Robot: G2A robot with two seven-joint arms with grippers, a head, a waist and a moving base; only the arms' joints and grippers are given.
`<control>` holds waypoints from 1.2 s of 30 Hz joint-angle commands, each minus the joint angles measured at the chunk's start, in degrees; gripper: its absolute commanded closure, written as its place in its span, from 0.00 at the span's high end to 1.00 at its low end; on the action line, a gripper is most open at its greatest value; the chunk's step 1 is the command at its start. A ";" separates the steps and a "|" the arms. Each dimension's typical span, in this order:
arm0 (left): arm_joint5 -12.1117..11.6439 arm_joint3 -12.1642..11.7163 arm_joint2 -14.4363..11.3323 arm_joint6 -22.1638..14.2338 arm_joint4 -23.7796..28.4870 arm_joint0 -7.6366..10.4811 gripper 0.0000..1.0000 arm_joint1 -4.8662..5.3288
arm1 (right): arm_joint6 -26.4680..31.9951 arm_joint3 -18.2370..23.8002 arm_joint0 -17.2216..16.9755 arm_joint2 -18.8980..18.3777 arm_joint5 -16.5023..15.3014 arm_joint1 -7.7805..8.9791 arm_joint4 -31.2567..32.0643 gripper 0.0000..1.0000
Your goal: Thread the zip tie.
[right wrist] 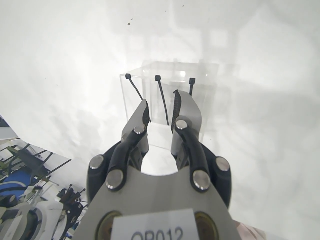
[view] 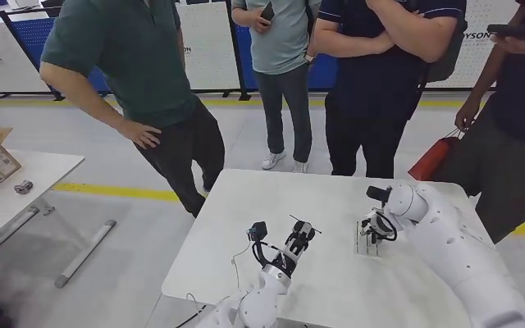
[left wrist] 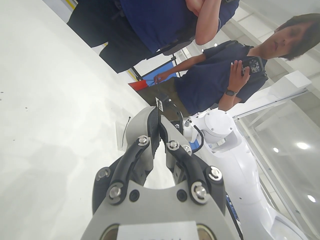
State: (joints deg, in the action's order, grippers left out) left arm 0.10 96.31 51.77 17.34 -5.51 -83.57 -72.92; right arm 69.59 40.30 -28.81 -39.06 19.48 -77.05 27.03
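Your left gripper (left wrist: 158,116) was pinched tight on a thin black zip tie (left wrist: 158,93). The tie stuck out past the fingertips into the air, up off the white table (view: 246,213). Your right gripper (right wrist: 161,107) was partly open, with one finger on each side of the middle tie (right wrist: 162,98). That tie was one of three standing in a clear stand (right wrist: 208,101). As far as I could see, the fingers were not touching it. The two grippers were well apart (the stand sat over on the right arm's side of the table).

What could have gone wrong? The held tie was skinny and pinched in just one spot, so I think a bump could have turned it or made it slip. One outer tie (right wrist: 135,88) and the other outer tie (right wrist: 191,86) were just beside your open fingers. Closing off-centre could have knocked one loose. The stand looked light, so a push could have slid or tipped it. The hole in a tie's head is tiny, so a small tilt would have made the tip miss.

For writing, the right wrist had a white sticker (right wrist: 155,226) with dark letters and numbers, cut off at the edge. On the left wrist sticker (left wrist: 157,231) I could not make out any writing. Print on one of the wall panels (view: 205,33) was partly hidden, but I could read "YSON".
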 commanded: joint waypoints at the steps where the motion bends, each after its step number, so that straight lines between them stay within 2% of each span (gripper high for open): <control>1: 0.00 0.00 0.00 0.00 0.00 0.00 0.00 0.00 | 0.14 -0.88 0.30 0.05 0.00 -0.40 0.33 0.24; 20: 0.00 0.00 0.00 0.00 0.00 0.00 0.00 0.00 | 0.82 -8.83 3.00 0.85 0.00 -4.45 1.43 0.22; 24: 0.00 0.00 0.00 0.00 0.00 0.00 0.00 0.00 | 0.97 -10.72 3.61 1.09 0.00 -5.20 1.62 0.18; 26: 0.00 0.00 0.00 0.00 0.00 0.00 0.00 0.00 | 0.98 -11.62 3.93 1.16 0.00 -5.58 1.62 0.12; 28: 0.00 0.00 0.00 0.00 0.00 0.00 0.00 0.00 | 0.99 -12.30 4.18 1.24 0.00 -5.88 1.65 0.00; 36: 0.00 0.00 0.00 0.00 0.00 0.00 0.00 0.00 | 0.83 -13.92 4.92 1.43 -0.68 -6.90 1.80 0.00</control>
State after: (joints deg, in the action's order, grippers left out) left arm 0.10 96.31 51.77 17.34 -5.51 -83.57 -72.92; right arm 70.47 26.47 -23.94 -37.61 19.00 -83.87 28.83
